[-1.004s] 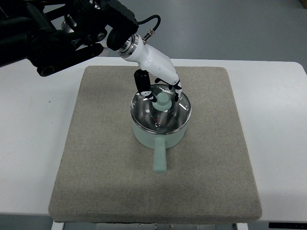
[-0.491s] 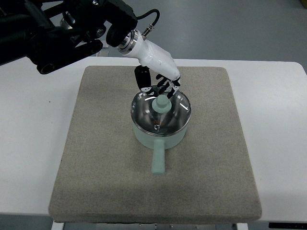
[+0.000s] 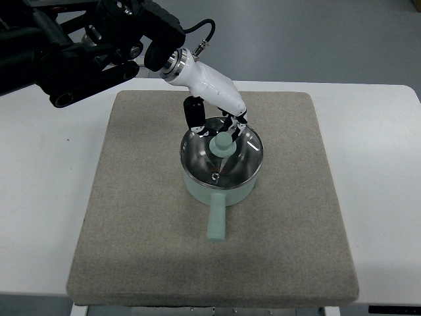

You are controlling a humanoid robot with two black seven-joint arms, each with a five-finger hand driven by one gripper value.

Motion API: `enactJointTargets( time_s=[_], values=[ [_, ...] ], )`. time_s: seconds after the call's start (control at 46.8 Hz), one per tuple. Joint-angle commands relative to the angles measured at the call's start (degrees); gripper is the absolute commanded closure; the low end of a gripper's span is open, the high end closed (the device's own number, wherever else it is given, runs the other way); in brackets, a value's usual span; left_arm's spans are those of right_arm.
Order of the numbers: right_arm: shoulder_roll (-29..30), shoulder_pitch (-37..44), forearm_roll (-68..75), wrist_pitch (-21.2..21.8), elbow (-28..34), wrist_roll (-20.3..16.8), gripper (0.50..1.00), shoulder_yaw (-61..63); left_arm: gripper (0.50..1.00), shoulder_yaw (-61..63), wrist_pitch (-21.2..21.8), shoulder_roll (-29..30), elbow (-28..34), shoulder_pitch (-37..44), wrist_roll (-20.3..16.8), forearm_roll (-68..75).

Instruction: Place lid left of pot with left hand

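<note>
- Left robot hand point(image 3: 220, 125) hung over the lid point(image 3: 222, 157); whether its fingers pinched the knob point(image 3: 222, 143), I couldn't tell.
- Lid sat on the pot point(image 3: 220, 184), mid-counter point(image 3: 46, 171), not yet lifted.

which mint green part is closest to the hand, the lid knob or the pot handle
The lid knob: the left hand has its fingers right around it. The pot handle sticks out toward the mat's near edge, well clear of it.

No text, label, brand or number can be read anywhere — neither on pot, lid nor mat.

Single steep overhead view; robot's side
</note>
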Motion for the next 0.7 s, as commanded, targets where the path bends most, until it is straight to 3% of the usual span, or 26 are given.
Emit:
enactJointTargets(
  time_s=[0.0, 0.15, 0.684],
  values=[
    [0.0, 0.1, 0.0, 0.0, 0.0, 0.0, 0.577, 0.0, 0.564, 0.0, -0.1, 0.9, 0.1, 0.0, 0.0, -0.5],
    [0.0, 0.0, -0.1, 0.0, 0.0, 0.0, 0.576, 0.0, 0.538, 0.1, -0.1, 1.6, 0.1, 0.0, 0.0, -0.6],
    [0.0, 0.0, 0.0, 0.0, 0.0, 0.0, 0.576, 0.0, 0.555, 0.0, -0.2, 0.9, -1.4, -0.8, 0.0, -0.7]
  ],
)
